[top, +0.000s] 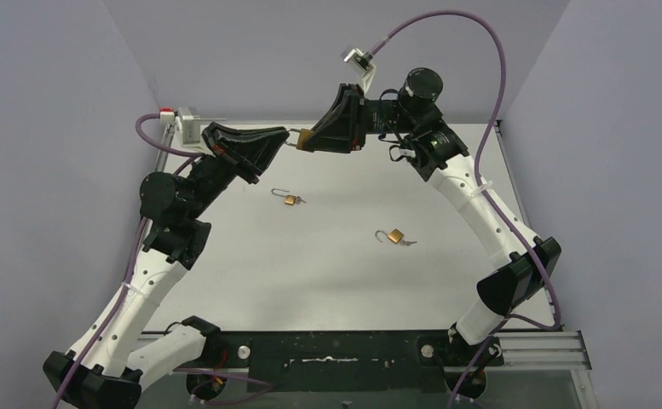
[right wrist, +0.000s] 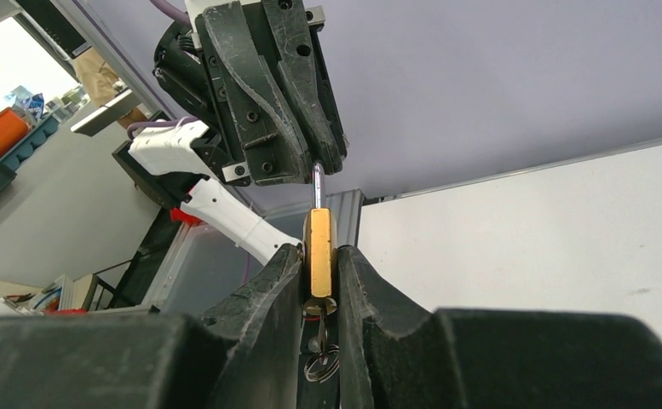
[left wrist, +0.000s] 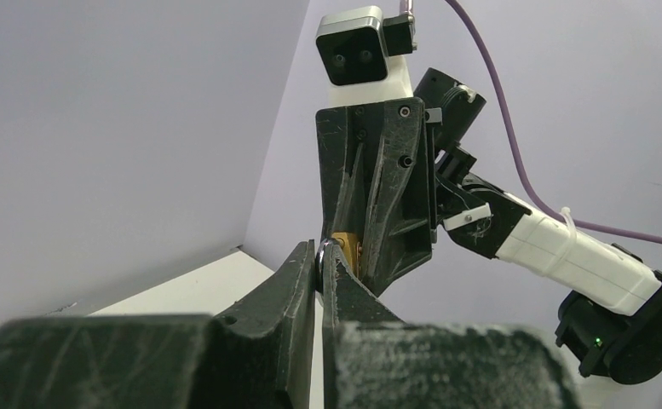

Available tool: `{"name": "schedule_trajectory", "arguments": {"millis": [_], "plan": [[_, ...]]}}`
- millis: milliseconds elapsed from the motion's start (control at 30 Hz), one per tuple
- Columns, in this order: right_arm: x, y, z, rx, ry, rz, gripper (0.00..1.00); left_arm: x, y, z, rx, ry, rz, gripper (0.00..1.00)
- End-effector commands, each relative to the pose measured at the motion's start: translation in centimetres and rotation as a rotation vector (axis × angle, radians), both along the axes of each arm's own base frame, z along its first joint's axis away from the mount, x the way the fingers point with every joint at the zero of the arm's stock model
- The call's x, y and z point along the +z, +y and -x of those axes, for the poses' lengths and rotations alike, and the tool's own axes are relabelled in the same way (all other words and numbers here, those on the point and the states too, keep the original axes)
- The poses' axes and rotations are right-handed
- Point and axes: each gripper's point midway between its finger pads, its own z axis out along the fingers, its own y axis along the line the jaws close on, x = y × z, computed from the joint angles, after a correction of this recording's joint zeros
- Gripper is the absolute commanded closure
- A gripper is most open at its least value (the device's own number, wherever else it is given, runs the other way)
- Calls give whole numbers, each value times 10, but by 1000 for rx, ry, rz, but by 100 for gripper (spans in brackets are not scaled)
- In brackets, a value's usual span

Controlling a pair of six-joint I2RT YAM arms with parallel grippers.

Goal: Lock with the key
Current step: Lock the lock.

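Observation:
A brass padlock [right wrist: 319, 264] is held in the air above the back of the table. My right gripper [right wrist: 319, 249] is shut on its body, one finger on each flat side. The key [right wrist: 319, 317] sticks out of the lock's underside between my right fingers, with its ring [right wrist: 321, 362] hanging below. The steel shackle [right wrist: 316, 181] points away to my left gripper [left wrist: 323, 256], which is shut on the shackle's bend [left wrist: 321, 249]. In the top view the two grippers meet tip to tip around the padlock [top: 303, 139].
Two more brass padlocks lie on the white table [top: 327, 281] with shackles open and keys in them: one [top: 290, 200] left of centre, the other [top: 395, 236] to the right. Purple cables arch over the right arm. Grey walls close in the sides and back.

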Motion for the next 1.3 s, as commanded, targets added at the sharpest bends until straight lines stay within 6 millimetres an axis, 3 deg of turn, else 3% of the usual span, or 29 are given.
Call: {"name": "schedule_trajectory", "arguments": {"millis": [0,600,867,1133,1267], "plan": [[56,7,-9,-167,-161,-150,100,-71,-49,42,-331,194,-167,100],[56,16,-10,-158,-157,-155,100,-95,-81,51,-398,251,-158,100],[51,19,-12,-168,-168,-140,100,-88,-101,67,-471,267,-120,100],[52,17,-7,-145,-177,-142,100,-84,-97,70,-442,244,-154,100],[54,4,1,-69,-172,-157,100,-80,-91,72,-417,228,-163,100]]}}
